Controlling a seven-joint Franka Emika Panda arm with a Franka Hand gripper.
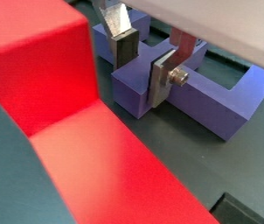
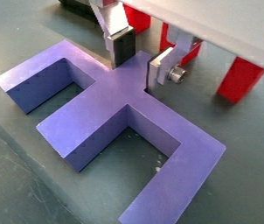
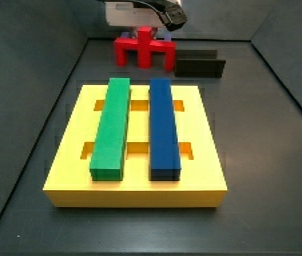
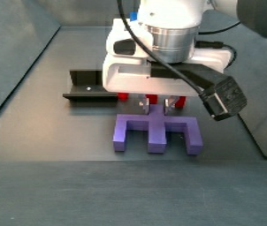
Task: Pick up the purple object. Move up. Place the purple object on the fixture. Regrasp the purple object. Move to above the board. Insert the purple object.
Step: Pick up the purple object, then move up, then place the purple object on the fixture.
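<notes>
The purple object lies flat on the dark floor, and it also shows in a side view. My gripper is down over its central stub, with one finger against each side of that stub. The same grip shows in a wrist view, where the gripper is shut on the purple block. The black fixture stands apart, beside the gripper. The yellow board fills the foreground of a side view. There the gripper hangs far behind it and the purple object is hidden.
A red pronged piece stands close beside the purple object and looms large in a wrist view. A green bar and a blue bar lie across the board's slots. The fixture stands behind the board. Grey walls ring the floor.
</notes>
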